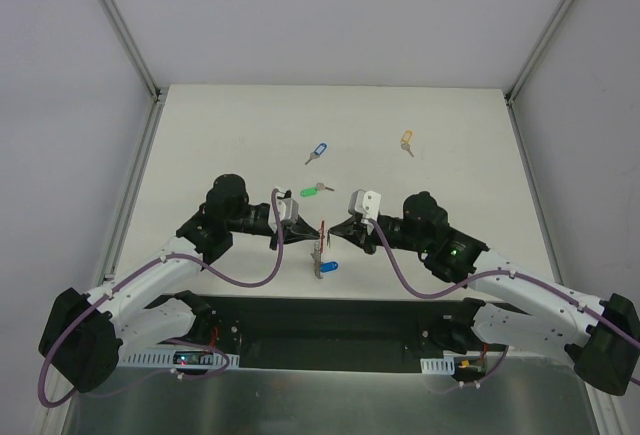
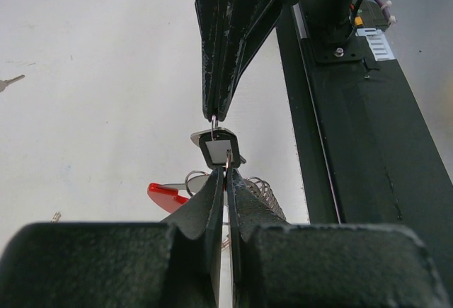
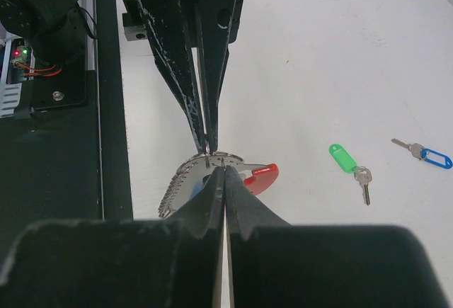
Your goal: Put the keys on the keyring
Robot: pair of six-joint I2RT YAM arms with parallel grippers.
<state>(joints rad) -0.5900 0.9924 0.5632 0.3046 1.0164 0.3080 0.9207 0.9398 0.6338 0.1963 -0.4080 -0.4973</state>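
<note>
Meeting tip to tip over the near middle of the table, the left gripper and the right gripper each have their fingers pressed tight together. Between them is the keyring, its red band upright in the top view and its grey ribbed strap curving down toward the near side. Both wrist views show a sliver of thin wire caught at each pair of tips. Whether that wire belongs to the keyring or to a key's own small loop cannot be told.

From the left wrist, a black-tagged key sits just under the right gripper's tips and hangs a little clear of the left gripper's tips. A blue tag lies at the near end of the bunch, against the grey strap.

Three keys lie loose on the table, apart from the keyring:
- The green-tagged key is just beyond the grippers.
- The loose blue-tagged key is farther back.
- The yellow-tagged key is far and to the right
</note>
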